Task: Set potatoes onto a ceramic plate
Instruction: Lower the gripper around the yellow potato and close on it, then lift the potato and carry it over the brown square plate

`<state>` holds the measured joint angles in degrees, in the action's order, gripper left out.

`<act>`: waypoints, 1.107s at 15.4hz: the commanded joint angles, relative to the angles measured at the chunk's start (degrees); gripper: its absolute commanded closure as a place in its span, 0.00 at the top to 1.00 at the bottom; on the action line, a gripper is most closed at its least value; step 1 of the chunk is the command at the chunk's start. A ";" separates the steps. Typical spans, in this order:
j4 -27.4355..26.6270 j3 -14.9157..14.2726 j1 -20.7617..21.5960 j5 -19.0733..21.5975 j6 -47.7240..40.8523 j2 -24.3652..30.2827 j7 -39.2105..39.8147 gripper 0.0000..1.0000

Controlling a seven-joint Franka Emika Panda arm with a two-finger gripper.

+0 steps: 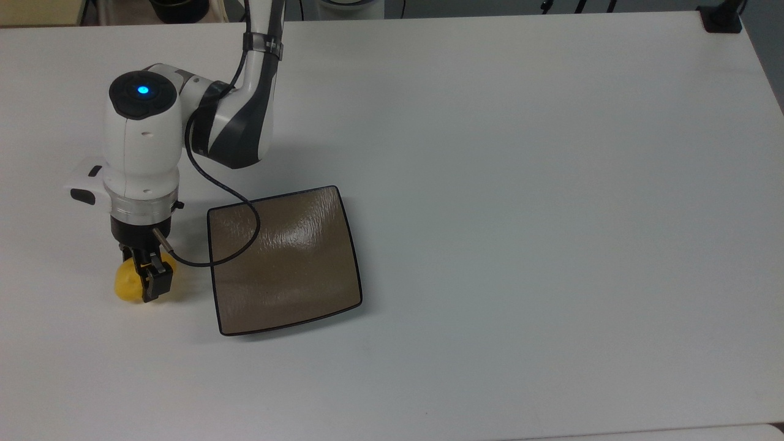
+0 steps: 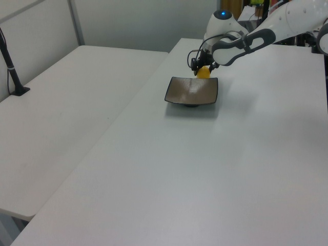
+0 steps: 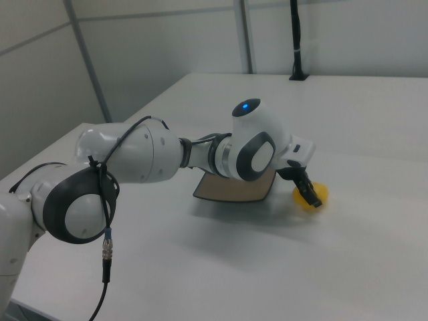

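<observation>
One potato (image 1: 127,286) sits on the table between the pincer (image 1: 149,278) fingers

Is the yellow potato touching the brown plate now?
Apart. In the top view, bare white table separates the potato from the plate edge.

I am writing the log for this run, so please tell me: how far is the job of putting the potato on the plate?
Done: the gripper is down at the yellow potato, its fingers on either side. In hand: the grasp itself; the fingers already press the potato. The potato sits on the white table, at the top view's left of the brown square plate, which holds nothing. Left: lifting, carrying across, releasing on the plate.
</observation>
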<state>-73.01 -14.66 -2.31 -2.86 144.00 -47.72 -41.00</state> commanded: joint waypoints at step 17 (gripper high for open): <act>-6.70 6.40 5.91 -3.38 -15.41 14.06 -0.39 0.46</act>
<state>-75.18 -9.74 2.34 -4.43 132.46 -37.38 -41.16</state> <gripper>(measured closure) 0.286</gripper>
